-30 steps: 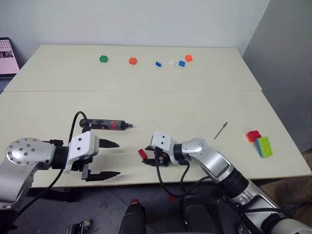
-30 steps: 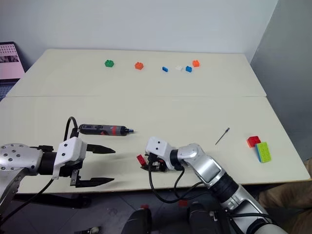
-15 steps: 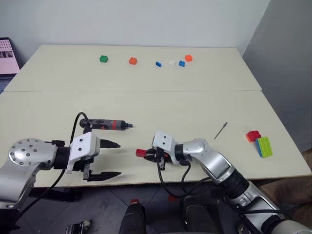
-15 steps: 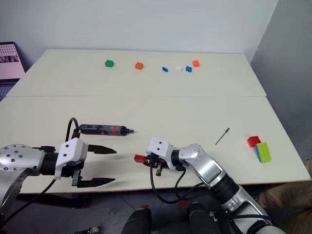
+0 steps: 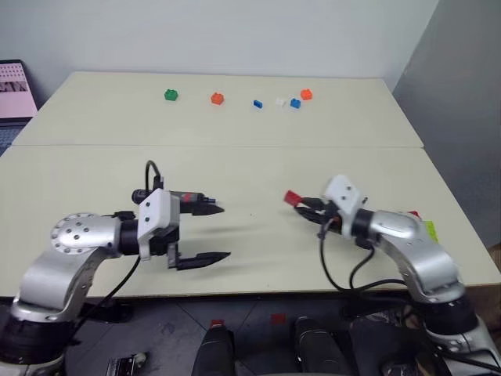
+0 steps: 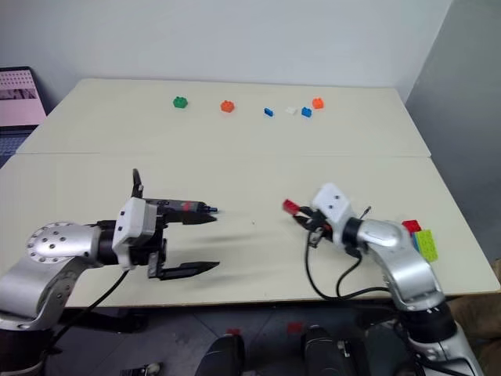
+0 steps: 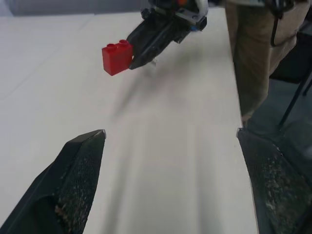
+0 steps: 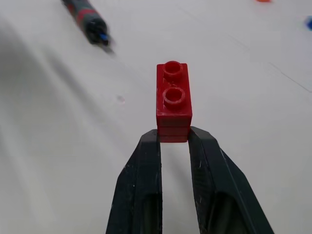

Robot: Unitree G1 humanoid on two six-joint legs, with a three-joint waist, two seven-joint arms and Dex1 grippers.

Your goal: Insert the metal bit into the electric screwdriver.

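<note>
Gripping a red brick (image 8: 173,103) by one end, the right tool (image 8: 173,138) is nearly closed. Left tool (image 5: 205,233) spread wide, empty, beside the electric screwdriver (image 6: 182,208).

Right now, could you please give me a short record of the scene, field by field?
left tool: open, empty, beside the screwdriver
right tool: shut on a red brick, lifted off the table
screwdriver: lying on the table, tip toward the right tool
bit: hidden behind the right arm, cannot tell
far edge: small bricks in a row
</note>
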